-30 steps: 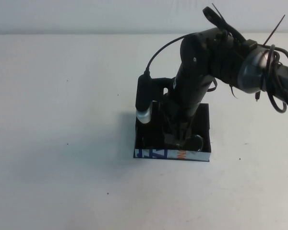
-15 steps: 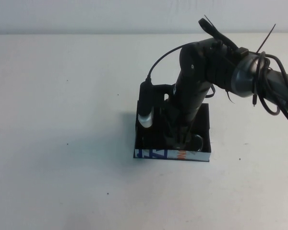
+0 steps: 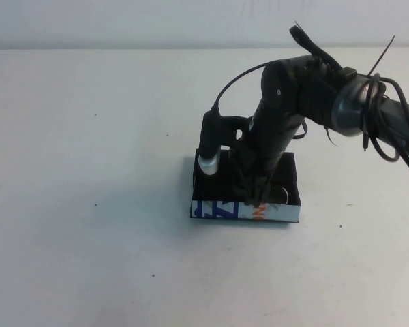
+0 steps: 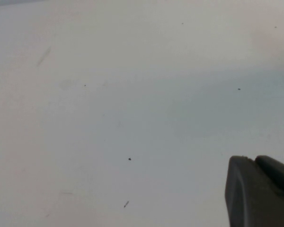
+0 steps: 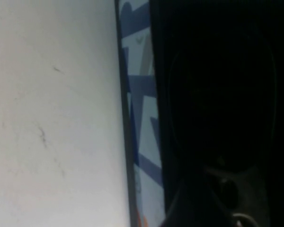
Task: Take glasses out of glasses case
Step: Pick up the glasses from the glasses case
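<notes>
Near the desk's middle, the right gripper [image 3: 253, 197] is sunk into the glasses case [image 3: 215, 210], where the glasses [image 3: 279, 196] are partly seen; finger state can't be told, and the left gripper [image 4: 260, 191] is parked over bare desk [image 4: 109, 94], fingers unclear.
</notes>
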Robot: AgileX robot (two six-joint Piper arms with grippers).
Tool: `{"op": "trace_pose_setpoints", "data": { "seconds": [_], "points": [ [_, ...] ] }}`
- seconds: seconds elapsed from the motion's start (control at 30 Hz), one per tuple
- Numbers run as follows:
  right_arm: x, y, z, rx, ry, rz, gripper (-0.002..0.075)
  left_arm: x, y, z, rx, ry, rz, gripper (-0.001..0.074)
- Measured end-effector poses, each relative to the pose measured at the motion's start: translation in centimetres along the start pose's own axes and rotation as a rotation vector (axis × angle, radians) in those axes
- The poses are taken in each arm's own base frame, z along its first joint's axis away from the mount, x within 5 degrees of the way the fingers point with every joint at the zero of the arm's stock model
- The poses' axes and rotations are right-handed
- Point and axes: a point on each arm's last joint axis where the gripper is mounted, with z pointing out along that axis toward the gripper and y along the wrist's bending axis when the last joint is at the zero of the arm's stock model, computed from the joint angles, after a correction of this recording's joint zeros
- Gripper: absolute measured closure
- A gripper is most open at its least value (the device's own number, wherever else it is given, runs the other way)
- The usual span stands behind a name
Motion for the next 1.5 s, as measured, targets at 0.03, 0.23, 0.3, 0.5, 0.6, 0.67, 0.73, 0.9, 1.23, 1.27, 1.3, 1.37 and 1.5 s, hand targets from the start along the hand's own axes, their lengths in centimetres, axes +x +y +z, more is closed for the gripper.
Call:
{"op": "trace_pose_setpoints", "data": {
  "seconds": [0.03,0.23,0.3,0.5,0.6,0.67,0.73,0.9,1.23,1.27,1.3,1.37,1.5],
  "points": [
    [0.0,0.0,0.0,-0.002,-0.003,0.004,0.036,0.0,0.0,0.0,0.0,0.0,0.0,0.0739],
    [0.2,0.1,0.0,-0.028,0.002,0.013,0.036,0.0,0.0,0.0,0.0,0.0,0.0,0.0739],
    [0.2,0.2,0.0,-0.039,0.005,0.015,0.036,0.0,0.0,0.0,0.0,0.0,0.0,0.0739],
    [0.2,0.4,-0.4,-0.047,0.008,0.013,0.036,0.0,0.0,0.0,0.0,0.0,0.0,0.0739],
    [0.1,0.8,-0.4,-0.066,0.021,0.004,0.0361,0.0,0.0,0.0,0.0,0.0,0.0,0.074],
    [0.0,0.9,-0.4,-0.07,0.023,0.0,0.0361,0.0,0.0,0.0,0.0,0.0,0.0,0.0739],
    [0.0,0.9,-0.4,-0.07,0.023,0.0,0.0361,0.0,0.0,0.0,0.0,0.0,0.0,0.0739],
    [-0.1,0.9,-0.4,-0.064,0.016,0.0,0.0362,0.0,0.0,0.0,0.0,0.0,0.0,0.0739],
    [0.0,0.7,1.3,-0.076,0.021,-0.011,0.0364,0.0,0.0,0.0,0.0,0.0,0.0,0.0739],
    [0.1,0.7,1.3,-0.077,0.021,-0.013,0.0368,0.0,0.0,0.0,0.0,0.0,0.0,0.0739],
    [0.1,0.7,1.3,-0.077,0.021,-0.013,0.0375,0.0,0.0,0.0,0.0,0.0,0.0,0.0739],
    [0.0,0.8,1.3,-0.079,0.018,-0.011,0.0413,0.0,0.0,0.0,0.0,0.0,0.0,0.0739],
    [0.0,0.8,1.3,-0.08,0.017,-0.011,0.0575,0.0,0.0,0.0,0.0,0.0,0.0,0.074]
  ]
}}
